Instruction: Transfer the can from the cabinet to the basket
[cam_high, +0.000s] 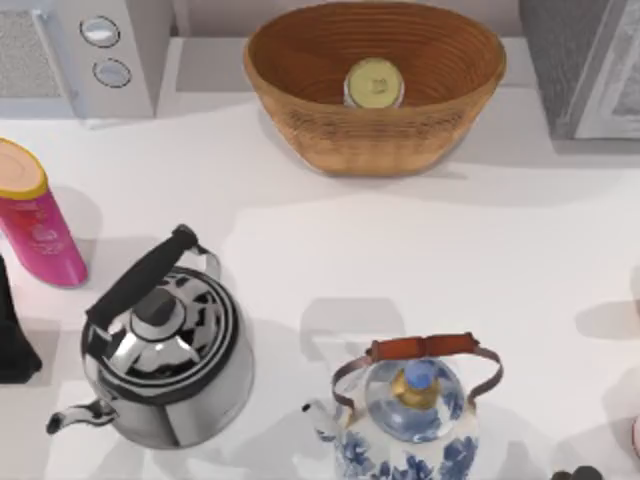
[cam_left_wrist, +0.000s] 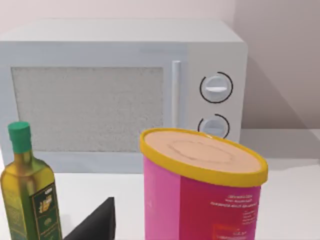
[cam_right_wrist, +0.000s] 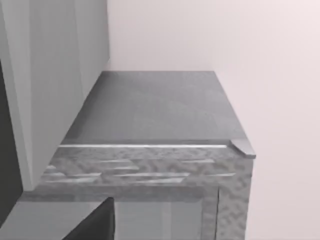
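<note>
Two kettles stand on the white tabletop (cam_high: 520, 260) near its front edge, but the biggest things sit at the back. A grey cabinet (cam_high: 580, 65) fills the far right corner; the right wrist view looks across its flat grey top (cam_right_wrist: 155, 107) toward a pale wall. A white microwave (cam_high: 75, 50) with two round dials takes the far left corner, and the left wrist view faces its speckled door (cam_left_wrist: 87, 107) square on.

Between those two, at the back middle, rests the basket (cam_high: 375, 120), a wide oval bowl of ribbed tan wicker. The can (cam_high: 374, 83) stands upright inside it, its pale yellow-green top facing up, near the basket's front rim.

Closer in, the chrome kettle (cam_high: 165, 355) with a black handle sits front left, spout pointing left. Just right of it is the blue-and-white floral kettle (cam_high: 410, 420) with a brown handle. Well to the left lies a pink tube (cam_high: 35, 220) with a yellow cap, tilted against the view; the left wrist camera sees it close up (cam_left_wrist: 202, 190), beside an olive oil bottle (cam_left_wrist: 30, 192) with a green cap.

A dark arm part (cam_high: 15, 330) shows at the left edge. I cannot tell whether either arm's fingers are open or closed.
</note>
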